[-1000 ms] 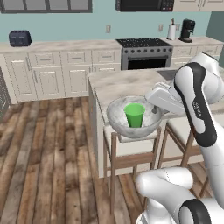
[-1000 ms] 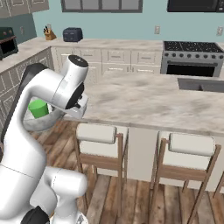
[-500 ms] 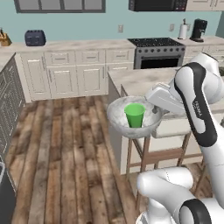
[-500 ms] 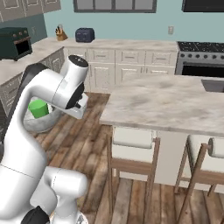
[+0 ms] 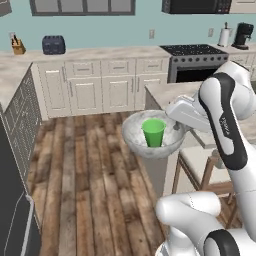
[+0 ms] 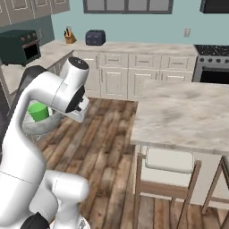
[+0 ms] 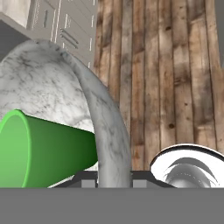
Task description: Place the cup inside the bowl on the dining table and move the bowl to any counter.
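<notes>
pincer [image 7: 114, 181] clamping bowl [image 5: 131, 140] rim, cup [image 5: 153, 132] inside

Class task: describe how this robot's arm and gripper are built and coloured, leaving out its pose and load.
The arm is made of glossy white rounded segments joined by dark grey joint bands, with small white lettering on one link. It rises from a bulbous white base. The gripper shows two small dark grey fingertips. No cables visible.

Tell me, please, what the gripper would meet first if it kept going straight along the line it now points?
Beyond the bowl rim clamped in the gripper, with the cup inside, the line seems to lead down to the wooden floor; depth is uncertain.
</notes>
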Tool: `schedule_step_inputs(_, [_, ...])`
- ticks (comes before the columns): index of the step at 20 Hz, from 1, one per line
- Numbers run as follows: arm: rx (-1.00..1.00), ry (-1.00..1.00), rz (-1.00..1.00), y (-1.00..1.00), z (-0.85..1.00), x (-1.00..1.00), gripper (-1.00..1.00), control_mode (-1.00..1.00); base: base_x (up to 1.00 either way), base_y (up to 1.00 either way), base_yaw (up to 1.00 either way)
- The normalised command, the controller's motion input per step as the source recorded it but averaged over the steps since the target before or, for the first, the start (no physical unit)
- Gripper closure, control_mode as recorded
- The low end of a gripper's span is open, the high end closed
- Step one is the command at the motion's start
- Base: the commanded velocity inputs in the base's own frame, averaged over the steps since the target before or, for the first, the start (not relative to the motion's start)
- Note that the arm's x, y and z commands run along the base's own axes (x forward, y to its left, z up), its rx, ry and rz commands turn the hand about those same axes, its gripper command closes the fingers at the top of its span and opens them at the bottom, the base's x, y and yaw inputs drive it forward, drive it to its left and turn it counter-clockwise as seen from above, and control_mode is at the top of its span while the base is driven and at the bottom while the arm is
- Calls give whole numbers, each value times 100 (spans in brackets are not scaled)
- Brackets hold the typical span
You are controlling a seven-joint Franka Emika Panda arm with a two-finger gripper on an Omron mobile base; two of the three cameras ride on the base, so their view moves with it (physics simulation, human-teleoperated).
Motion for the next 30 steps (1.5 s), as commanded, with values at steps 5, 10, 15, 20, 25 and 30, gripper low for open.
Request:
schedule_step_inputs(5, [0, 0, 0, 0, 0, 0, 100, 100, 80, 42, 0])
schedule_step_inputs(10, [0, 0, 0, 0, 0, 0, 100, 100, 74, 35, 0])
schedule_step_inputs(15, [0, 0, 0, 0, 0, 0, 100, 100, 63, 41, 0])
schedule_step_inputs(20, [0, 0, 0, 0, 0, 0, 100, 100, 66, 45, 0])
schedule_step_inputs(25, [0, 0, 0, 0, 0, 0, 100, 100, 67, 40, 0])
schedule_step_inputs(30, [0, 0, 0, 0, 0, 0, 100, 100, 63, 33, 0])
